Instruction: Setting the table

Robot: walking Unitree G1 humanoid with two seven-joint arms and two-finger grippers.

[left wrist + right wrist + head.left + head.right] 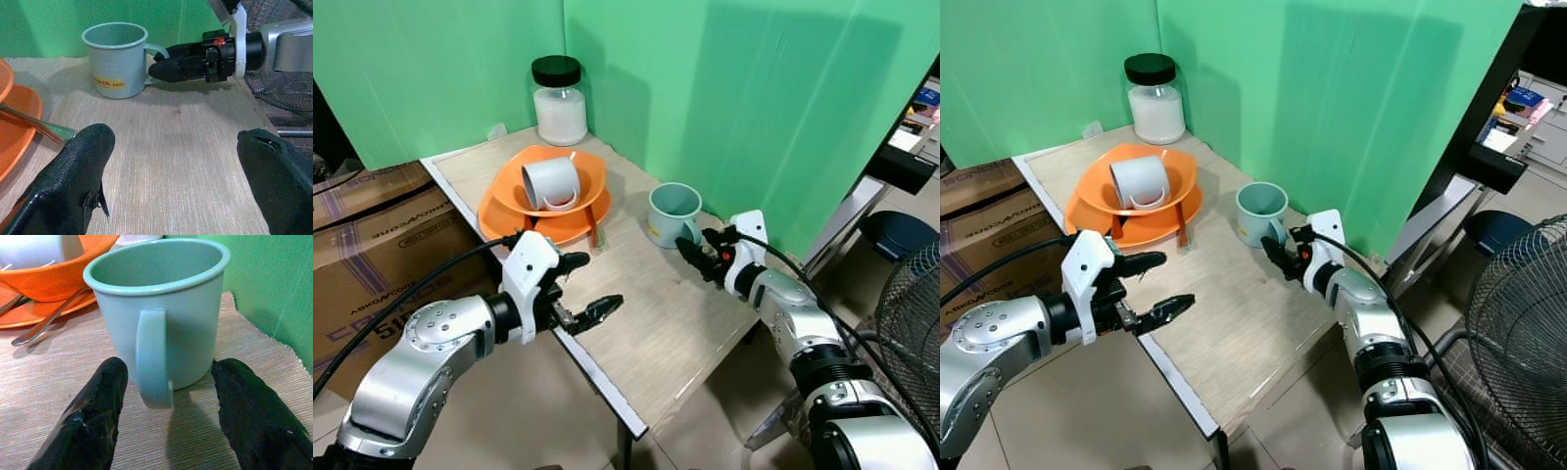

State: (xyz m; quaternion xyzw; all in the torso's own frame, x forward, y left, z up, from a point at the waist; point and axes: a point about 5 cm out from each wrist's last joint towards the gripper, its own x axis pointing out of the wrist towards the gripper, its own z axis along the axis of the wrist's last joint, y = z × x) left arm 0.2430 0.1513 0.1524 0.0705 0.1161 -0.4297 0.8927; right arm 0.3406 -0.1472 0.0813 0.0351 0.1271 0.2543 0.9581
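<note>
My right gripper sits open, holding nothing, its fingers either side of the green mug's handle near the table's back edge. I judge closing on that handle comes next. My left gripper hovers open and empty over the table's near edge.

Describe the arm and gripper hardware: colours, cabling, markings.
Both arms are silver metal with rounded joint housings. Each wrist carries a white bracket. The left gripper and right gripper each have two long black fingers with a textured surface. A black cable runs along each arm. The right wrist has a small red part.
</note>
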